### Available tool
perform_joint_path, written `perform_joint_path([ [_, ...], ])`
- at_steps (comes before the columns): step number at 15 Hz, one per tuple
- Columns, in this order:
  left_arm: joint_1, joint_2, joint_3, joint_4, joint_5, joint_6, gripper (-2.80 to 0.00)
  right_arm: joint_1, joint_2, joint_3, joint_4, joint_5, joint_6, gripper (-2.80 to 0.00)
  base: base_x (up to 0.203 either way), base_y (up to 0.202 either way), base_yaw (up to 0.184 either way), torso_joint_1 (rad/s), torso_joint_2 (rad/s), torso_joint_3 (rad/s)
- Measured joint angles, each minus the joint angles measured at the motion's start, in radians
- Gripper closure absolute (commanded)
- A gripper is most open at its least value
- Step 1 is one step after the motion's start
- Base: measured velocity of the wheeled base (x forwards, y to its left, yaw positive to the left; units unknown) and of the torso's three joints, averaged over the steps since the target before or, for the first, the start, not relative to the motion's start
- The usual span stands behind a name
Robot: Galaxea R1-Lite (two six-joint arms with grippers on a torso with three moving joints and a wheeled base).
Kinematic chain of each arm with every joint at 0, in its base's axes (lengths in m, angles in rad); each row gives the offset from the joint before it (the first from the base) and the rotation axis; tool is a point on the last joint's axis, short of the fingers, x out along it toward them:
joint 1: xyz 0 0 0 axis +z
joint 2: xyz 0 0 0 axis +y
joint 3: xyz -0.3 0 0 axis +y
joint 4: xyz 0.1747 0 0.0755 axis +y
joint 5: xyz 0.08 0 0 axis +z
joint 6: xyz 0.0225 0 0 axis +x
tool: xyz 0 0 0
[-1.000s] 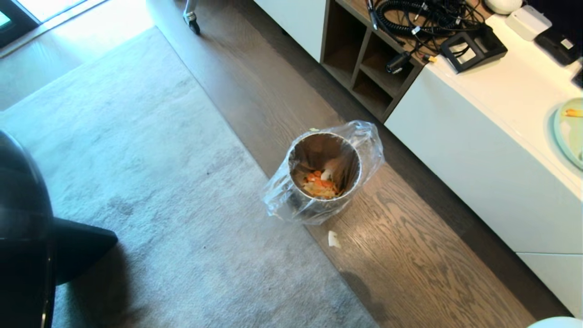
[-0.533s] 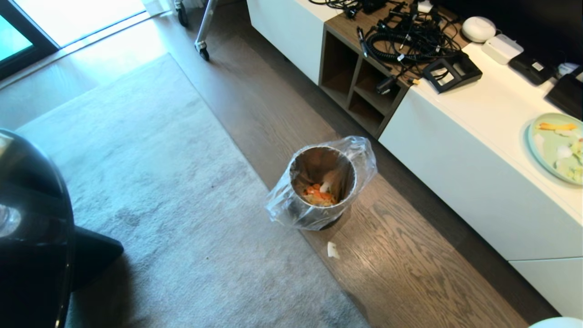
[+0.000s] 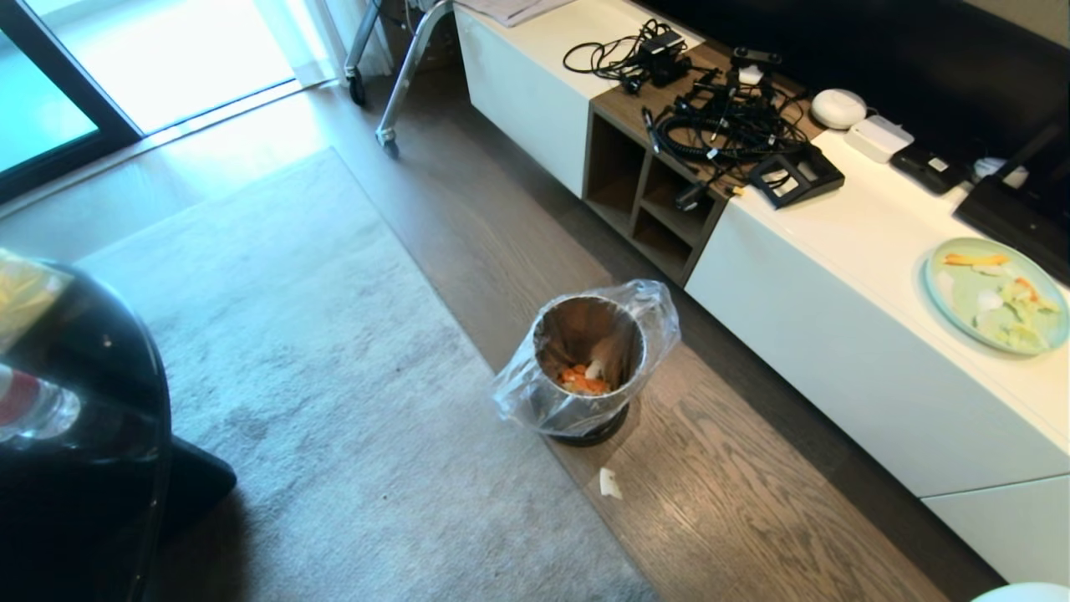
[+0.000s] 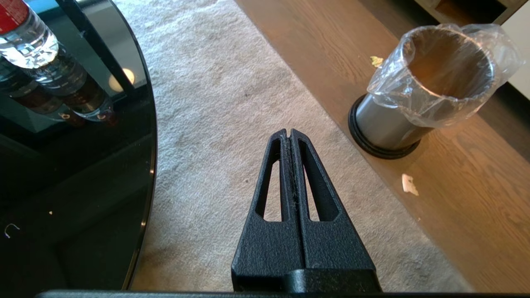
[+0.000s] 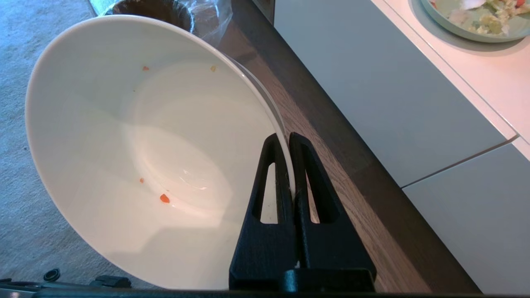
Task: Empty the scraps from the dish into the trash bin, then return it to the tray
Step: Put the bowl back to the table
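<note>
The dish [image 5: 136, 153], a deep white bowl, hangs tilted on its side with my right gripper [image 5: 285, 138] shut on its rim. Only a few orange crumbs [image 5: 165, 198] cling inside it. A sliver of the dish [image 3: 1024, 592] shows at the head view's bottom right corner. The steel trash bin [image 3: 585, 330] with its clear bag stands on the wood floor, and orange and pale scraps [image 3: 583, 379] lie at its bottom. My left gripper [image 4: 288, 133] is shut and empty over the carpet, left of the trash bin [image 4: 381, 124]. The tray is out of view.
A long white cabinet [image 3: 836, 334] runs along the right, bearing a pale green plate [image 3: 995, 293] of leftovers and a tangle of cables [image 3: 719, 125]. A black glass table [image 3: 75, 435] stands at the left. One white scrap [image 3: 611, 483] lies on the floor near the bin.
The whole head view has shifted: the camera has risen, so the bin sits lower and smaller and more of the cabinet top and the green plate shows. Neither gripper has changed.
</note>
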State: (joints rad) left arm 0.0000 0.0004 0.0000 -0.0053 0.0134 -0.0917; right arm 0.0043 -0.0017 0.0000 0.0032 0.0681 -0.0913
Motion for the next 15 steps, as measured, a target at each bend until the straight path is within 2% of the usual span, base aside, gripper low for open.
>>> perform_joint_path([
  [15, 0.000, 0.000, 0.000, 0.000, 0.000, -0.001, 0.00, 0.000, 0.000, 0.000, 0.000, 0.000, 0.000, 0.00, 0.000, 0.000, 0.000, 0.002, 0.00, 0.203],
])
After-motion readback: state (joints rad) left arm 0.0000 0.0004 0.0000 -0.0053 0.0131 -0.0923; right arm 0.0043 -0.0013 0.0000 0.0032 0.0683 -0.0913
